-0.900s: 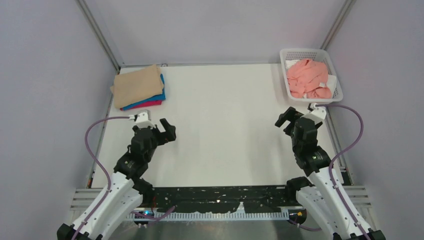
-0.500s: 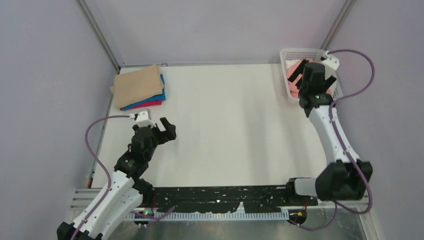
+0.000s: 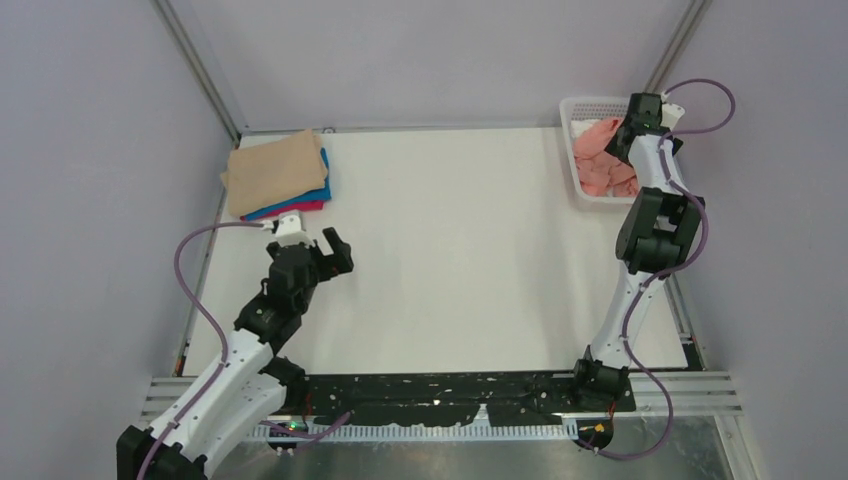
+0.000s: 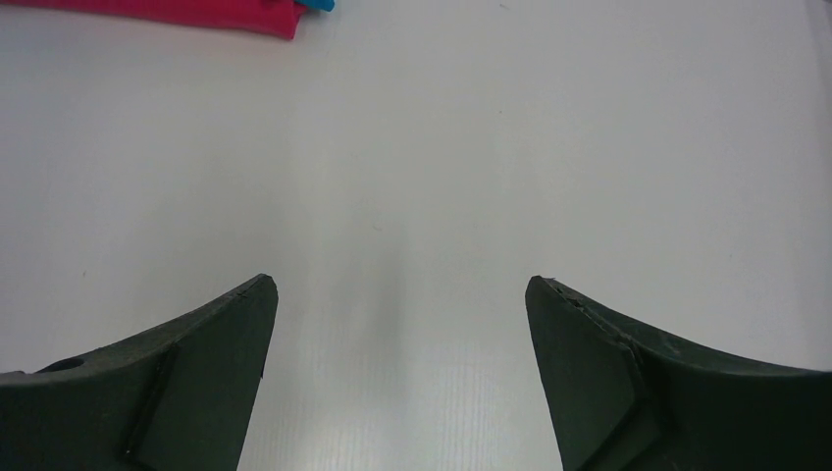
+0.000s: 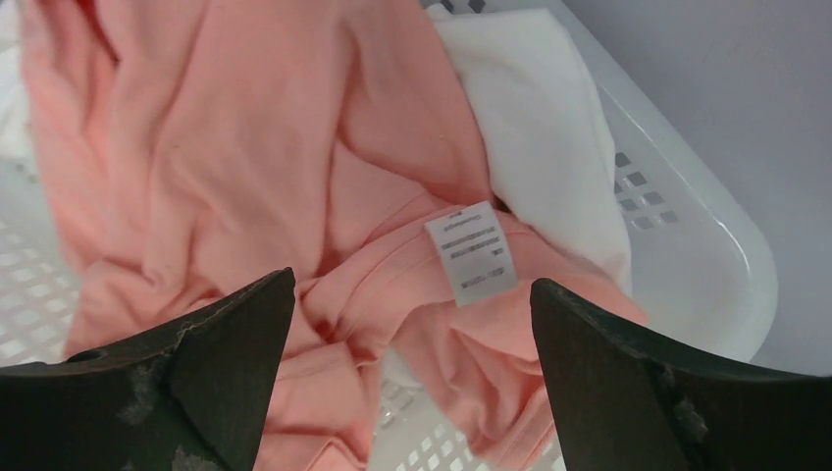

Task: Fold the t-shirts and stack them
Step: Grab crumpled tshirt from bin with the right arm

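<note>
Your right gripper [image 5: 412,283]: jaws spread wide and holding nothing, poised over the salmon-pink t-shirt [image 5: 226,147], which lies crumpled in the white basket [image 5: 706,265]. The shirt's care label [image 5: 473,250] lies face up between the fingertips. A white cloth [image 5: 530,108] lies beside the shirt, against the basket wall.

Right arm: stretched far forward, elbow raised, wrist bent down into the basket at the table's far right corner.

Your left gripper [image 4: 400,283]: jaws likewise spread, above the table [image 3: 450,250]. Left arm: half extended, angled toward the centre.

Folded stack at the far left edge: tan t-shirt [image 3: 272,170] on top, blue t-shirt [image 3: 326,185] under it, magenta t-shirt [image 4: 196,15] lowest. Open white tabletop runs between the stack and the basket.
</note>
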Robot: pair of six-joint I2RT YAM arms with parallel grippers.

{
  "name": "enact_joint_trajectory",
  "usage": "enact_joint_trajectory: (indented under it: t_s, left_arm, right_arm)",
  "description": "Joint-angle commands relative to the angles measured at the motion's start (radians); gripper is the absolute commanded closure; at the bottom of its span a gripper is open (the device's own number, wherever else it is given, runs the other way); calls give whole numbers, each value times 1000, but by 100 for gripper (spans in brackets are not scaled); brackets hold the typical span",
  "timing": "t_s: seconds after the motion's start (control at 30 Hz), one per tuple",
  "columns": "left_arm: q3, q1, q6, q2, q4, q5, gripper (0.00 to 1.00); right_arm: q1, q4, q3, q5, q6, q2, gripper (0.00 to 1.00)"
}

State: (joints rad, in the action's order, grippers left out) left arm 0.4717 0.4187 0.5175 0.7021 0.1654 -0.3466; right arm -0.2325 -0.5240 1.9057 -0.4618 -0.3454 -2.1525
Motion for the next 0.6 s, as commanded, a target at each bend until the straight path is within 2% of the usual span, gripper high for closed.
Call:
enact_joint_trajectory:
  t_s: [0.0,0.1,0.3,0.47,0.57]
  left_arm:
    - [41,-1,-16,7,-74,-31,0]
    - [42,-1,-13,6,-79,-24,0]
    - [76,-1,-37,20,-71,-42,0]
    - [102,-1,-48,27,-72,-60,0]
    - [123,-1,-56,29,-63,-61,0]
  right_arm:
    - [-33,-126,143,17,-6,-32,5]
    - [-33,-199,155,22,-58,-33,5]
    - [-36,-154,-26,80,-107,59,5]
    - [-39,-347,172,145,-71,-59,5]
    - [-38,-361,181,151,-77,-64,2]
